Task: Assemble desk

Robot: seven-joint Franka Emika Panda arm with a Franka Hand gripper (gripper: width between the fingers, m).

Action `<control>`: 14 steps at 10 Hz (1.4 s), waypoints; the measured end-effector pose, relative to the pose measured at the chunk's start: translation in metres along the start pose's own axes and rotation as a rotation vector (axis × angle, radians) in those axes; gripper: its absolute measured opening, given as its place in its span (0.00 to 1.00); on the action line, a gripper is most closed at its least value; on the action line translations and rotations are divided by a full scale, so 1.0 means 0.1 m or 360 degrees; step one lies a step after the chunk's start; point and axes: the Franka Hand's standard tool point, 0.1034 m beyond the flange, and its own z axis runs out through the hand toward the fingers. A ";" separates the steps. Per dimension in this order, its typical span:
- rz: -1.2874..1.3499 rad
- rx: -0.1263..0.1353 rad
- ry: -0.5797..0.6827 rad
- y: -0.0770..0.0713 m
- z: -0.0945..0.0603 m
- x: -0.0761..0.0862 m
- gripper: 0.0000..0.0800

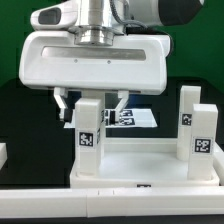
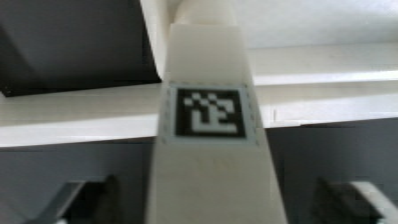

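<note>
Nearest to the exterior camera runs a separate white bar, in front of the panel (image 1: pixel 100 180), which lies flat on the dark table (image 1: pixel 15 100). Four legs already stand upright on the panel: two legs (image 1: pixel 89 138) toward the exterior view's left, one behind the other, directly under my gripper (image 1: pixel 91 101), and two more legs (image 1: pixel 194 128) at the exterior view's right. I judge the task is more than half done, if the desk takes four legs; I see no other loose legs. Whether these four are fully seated in the sockets, I also cannot tell.

My jaws are wide and they hold nothing. The first leg (image 2: pixel 210 120) stands between my fingers (image 2: pixel 71 200) with a clear gap at each side, its tag facing the wrist camera. Behind the gripper, farther away, the marker board (image 1: pixel 128 118) lies on the table.
</note>
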 end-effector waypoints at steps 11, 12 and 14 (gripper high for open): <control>0.0223 0.0181 -0.0718 0.11 -0.01 0.04 0.81; 0.0238 0.0177 -0.0719 0.11 -0.01 0.04 0.65; 0.0353 0.0152 -0.0726 0.11 -0.01 0.04 0.35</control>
